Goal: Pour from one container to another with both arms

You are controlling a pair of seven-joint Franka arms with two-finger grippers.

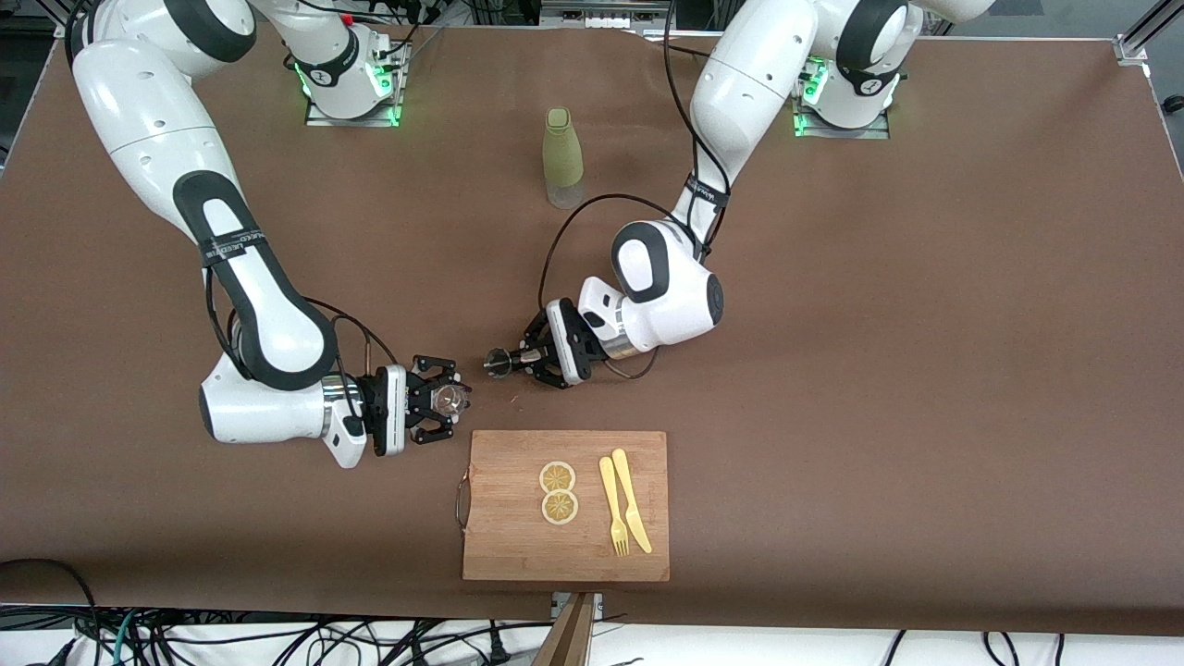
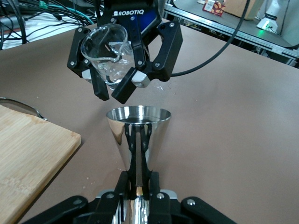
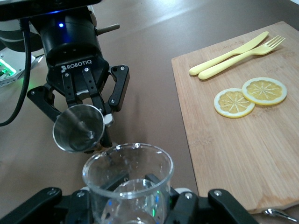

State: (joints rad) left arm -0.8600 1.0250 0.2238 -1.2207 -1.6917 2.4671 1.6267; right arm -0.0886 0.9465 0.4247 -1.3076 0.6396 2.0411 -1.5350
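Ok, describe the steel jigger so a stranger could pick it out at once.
Start at the wooden cutting board. Just farther from the camera, two pincers face each other. The left pincer is shut on the jigger: shiny steel and cone-shaped, unlike the clear glass cup in the right pincer.

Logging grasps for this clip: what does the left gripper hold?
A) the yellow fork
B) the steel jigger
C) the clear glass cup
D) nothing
B: the left gripper is shut on the steel jigger, while the right gripper holds the glass cup.

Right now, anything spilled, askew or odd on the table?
Only a few small drops on the table. Left tool grips the jigger, right tool the glass cup; cutting board items lie tidy.
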